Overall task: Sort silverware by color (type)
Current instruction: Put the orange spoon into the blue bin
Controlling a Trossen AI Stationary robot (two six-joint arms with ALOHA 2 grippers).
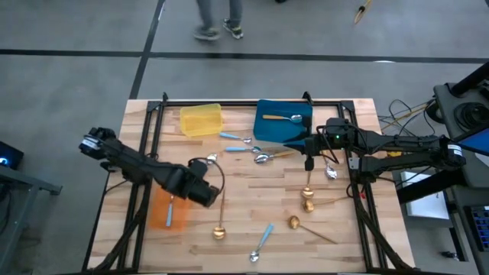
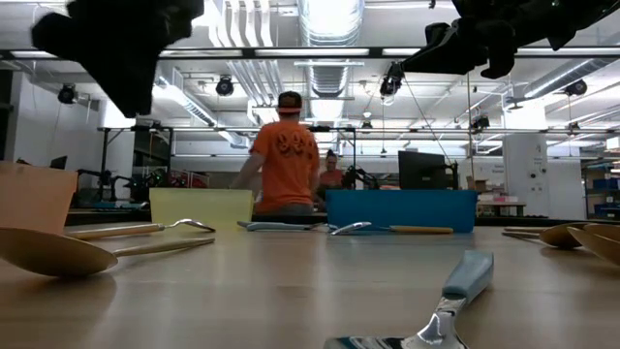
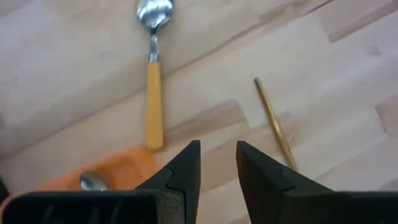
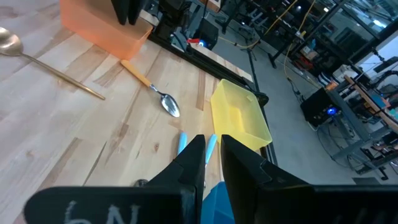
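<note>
Orange-handled spoon (image 3: 153,93) lies beside the orange tray (image 1: 167,210); left gripper (image 3: 217,165), jaws slightly apart, empty, should grasp it next.

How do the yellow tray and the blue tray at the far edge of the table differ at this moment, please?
The yellow tray looks empty, while the blue tray holds an orange-handled spoon. The yellow tray is the smaller of the two. The right gripper hovers near the blue tray; no gripper is near the yellow tray. Both are open plastic bins, side by side.
</note>
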